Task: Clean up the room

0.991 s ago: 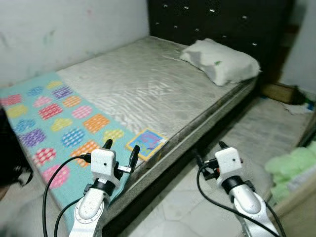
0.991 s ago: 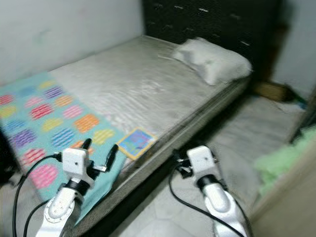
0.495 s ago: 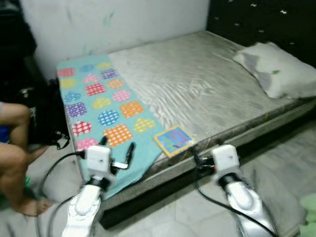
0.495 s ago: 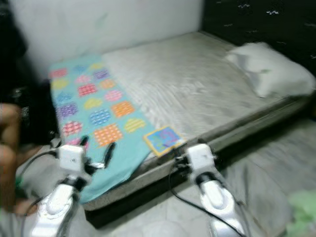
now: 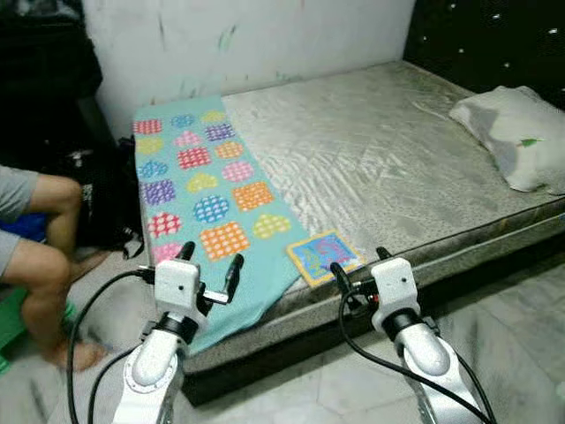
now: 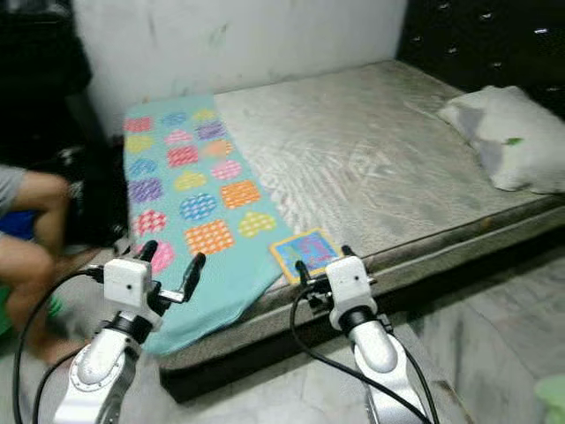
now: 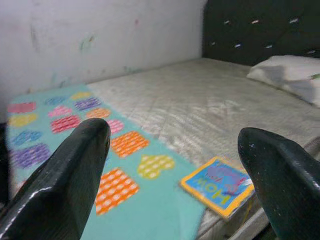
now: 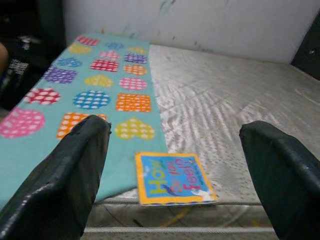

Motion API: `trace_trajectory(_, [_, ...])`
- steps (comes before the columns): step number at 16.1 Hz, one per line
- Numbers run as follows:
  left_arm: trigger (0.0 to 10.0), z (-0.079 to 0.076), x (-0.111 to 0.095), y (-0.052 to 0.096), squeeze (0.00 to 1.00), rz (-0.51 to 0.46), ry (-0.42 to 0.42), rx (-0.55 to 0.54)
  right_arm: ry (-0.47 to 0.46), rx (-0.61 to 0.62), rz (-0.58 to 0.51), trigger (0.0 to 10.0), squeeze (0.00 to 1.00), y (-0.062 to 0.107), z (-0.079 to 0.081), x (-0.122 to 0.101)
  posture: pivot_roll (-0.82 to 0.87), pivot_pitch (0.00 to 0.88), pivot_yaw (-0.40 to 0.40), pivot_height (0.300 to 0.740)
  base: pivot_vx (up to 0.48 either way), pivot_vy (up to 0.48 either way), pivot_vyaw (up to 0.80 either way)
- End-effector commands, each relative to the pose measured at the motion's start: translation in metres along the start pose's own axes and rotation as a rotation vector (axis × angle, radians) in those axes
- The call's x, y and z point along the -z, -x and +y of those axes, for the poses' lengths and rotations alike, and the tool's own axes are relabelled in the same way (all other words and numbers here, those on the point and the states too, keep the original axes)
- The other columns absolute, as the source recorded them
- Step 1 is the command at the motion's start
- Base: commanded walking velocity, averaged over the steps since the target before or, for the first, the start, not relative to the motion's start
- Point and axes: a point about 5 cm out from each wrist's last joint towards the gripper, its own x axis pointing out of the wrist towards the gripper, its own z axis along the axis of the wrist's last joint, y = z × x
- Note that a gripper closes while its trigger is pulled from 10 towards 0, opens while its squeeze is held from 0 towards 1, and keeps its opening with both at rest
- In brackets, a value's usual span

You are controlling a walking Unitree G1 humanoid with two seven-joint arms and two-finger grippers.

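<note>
While both tools hover apart, left tool (image 5: 210, 267) and right tool (image 5: 357, 266) flank a book (image 5: 324, 257) at the bed's (image 5: 388, 159) near edge.

A bed (image 5: 380, 168) with a bare grey mattress stands against a white wall (image 5: 265, 35) that has some stains and marks on it. At the head of the bed there is a dark padded headboard (image 5: 494, 35) with small shiny buttons. The floor (image 5: 521, 353) beside the bed has pale grey tiles. Near the foot of the bed the corner is dark, and a person (image 5: 35, 238) sits there with bare legs. The light is soft and even.
</note>
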Motion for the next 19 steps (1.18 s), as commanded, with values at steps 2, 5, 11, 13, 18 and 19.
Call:
trace_trajectory(2, [10.0, 0.0025, -0.0017, 0.0008, 0.00, -0.011, -0.011, 0.000, 0.004, -0.007, -0.011, 10.0, 0.00, -0.0018, -0.0008, -0.0017, 0.04, 0.005, 0.025, 0.740, 0.377, 0.000, 0.00])
trace_trajectory(5, [10.0, 0.0017, -0.0011, 0.0017, 0.00, -0.010, -0.012, 0.004, 0.006, -0.012, -0.009, 10.0, 0.00, -0.0020, -0.0011, -0.0009, 0.04, 0.005, 0.024, 0.740, 0.411, 0.000, 0.00])
trace_trajectory(11, [10.0, 0.0012, -0.0001, 0.0015, 0.00, -0.005, -0.012, 0.005, 0.011, -0.013, -0.010, 10.0, 0.00, -0.0019, -0.0031, -0.0005, 0.03, 0.005, 0.028, 0.740, 0.356, 0.000, 0.00])
trace_trajectory(13, [10.0, 0.0007, 0.0000, 0.0011, 0.00, -0.005, -0.009, 0.008, 0.010, -0.016, -0.011, 10.0, 0.00, -0.0019, -0.0024, -0.0004, 0.03, 0.003, 0.029, 0.740, 0.300, 0.000, 0.00])
trace_trajectory(18, [10.0, 0.0011, 0.0001, 0.0004, 0.00, -0.007, -0.006, -0.006, 0.012, -0.020, -0.017, 10.0, 0.00, -0.0025, -0.0016, -0.0018, 0.03, 0.001, 0.026, 0.740, 0.297, 0.000, 0.44])
trace_trajectory(19, [10.0, 0.0014, 0.0002, 0.0006, 0.00, -0.008, -0.002, -0.016, 0.013, -0.020, -0.017, 10.0, 0.00, -0.0025, -0.0015, -0.0020, 0.03, 0.001, 0.026, 0.740, 0.000, 0.000, 0.46])
